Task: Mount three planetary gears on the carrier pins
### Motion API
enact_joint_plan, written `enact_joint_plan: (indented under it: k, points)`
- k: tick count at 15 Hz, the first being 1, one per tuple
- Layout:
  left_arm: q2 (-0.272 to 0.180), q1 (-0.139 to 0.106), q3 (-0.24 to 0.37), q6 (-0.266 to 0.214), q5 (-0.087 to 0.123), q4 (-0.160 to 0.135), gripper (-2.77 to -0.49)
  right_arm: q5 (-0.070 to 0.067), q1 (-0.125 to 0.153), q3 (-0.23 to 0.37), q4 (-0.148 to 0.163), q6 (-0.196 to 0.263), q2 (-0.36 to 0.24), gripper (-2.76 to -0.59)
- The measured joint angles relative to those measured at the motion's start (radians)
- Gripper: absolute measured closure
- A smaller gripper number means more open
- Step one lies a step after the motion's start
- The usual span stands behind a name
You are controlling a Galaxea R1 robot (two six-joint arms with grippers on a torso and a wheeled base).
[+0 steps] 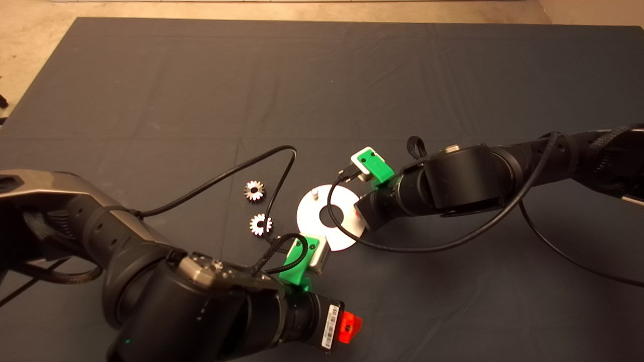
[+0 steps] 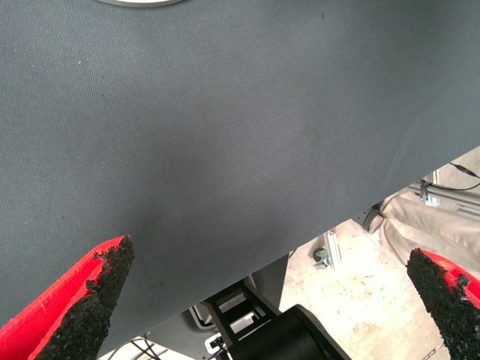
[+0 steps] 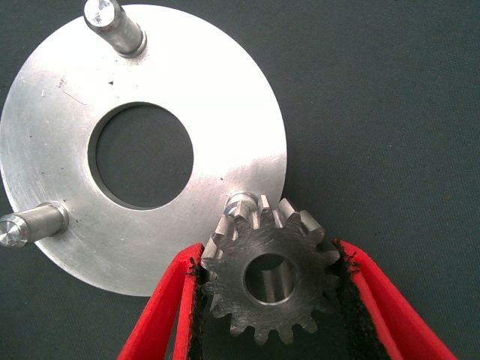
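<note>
My right gripper (image 3: 268, 255) is shut on one steel planetary gear (image 3: 270, 279), held by its teeth just over the rim of the silver carrier disc (image 3: 187, 82). Its bore sits beside the nearest carrier pin (image 3: 241, 202), not on it. Two other pins (image 3: 112, 26) (image 3: 30, 223) stand bare. In the head view the right gripper (image 1: 358, 213) is at the disc's (image 1: 307, 216) right side, and two more gears (image 1: 254, 190) (image 1: 260, 224) lie on the mat to its left. My left gripper (image 1: 349, 326) is open and empty, in front of the disc.
Black cables (image 1: 282, 166) loop over the mat and across the disc. The left wrist view shows bare dark mat (image 2: 225, 135), a sliver of the disc (image 2: 139, 2), and the mat's edge with floor and a metal frame (image 2: 442, 195) beyond.
</note>
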Motion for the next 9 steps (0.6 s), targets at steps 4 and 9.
enact_joint_plan:
  k: [4, 9]
  points:
    - [0.000, 0.000, 0.000, 0.000, 0.000, 0.000, -2.64, 0.000, 0.000, -0.001, 0.000, 0.000, 0.000, -1.00]
    - [0.000, 0.000, 0.000, 0.000, 0.000, 0.000, -2.64, 0.000, 0.000, -0.004, 0.000, 0.000, 0.001, -1.00]
